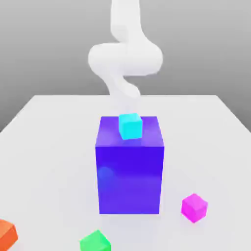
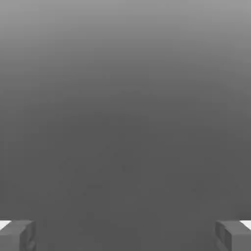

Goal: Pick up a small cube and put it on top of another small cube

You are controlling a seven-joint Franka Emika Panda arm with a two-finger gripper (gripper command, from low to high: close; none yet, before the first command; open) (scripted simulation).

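A small cyan cube (image 1: 130, 126) rests on top of a tall blue block (image 1: 130, 166) in the middle of the white table (image 1: 44, 147). Three more small cubes lie on the table near its front: a magenta cube (image 1: 194, 207) towards the exterior view's right, a green cube (image 1: 95, 241) in front of the block, and an orange cube (image 1: 7, 234) at the left. My white arm (image 1: 125, 59) rises behind the block. In the hand view my gripper (image 2: 125, 236) is open, its grey fingertips (image 2: 17, 235) far apart with nothing between them, facing a plain grey background.
The tall blue block stands as the one large obstacle between the arm and the cubes at the front. Bare white table surface stretches to both sides of it.
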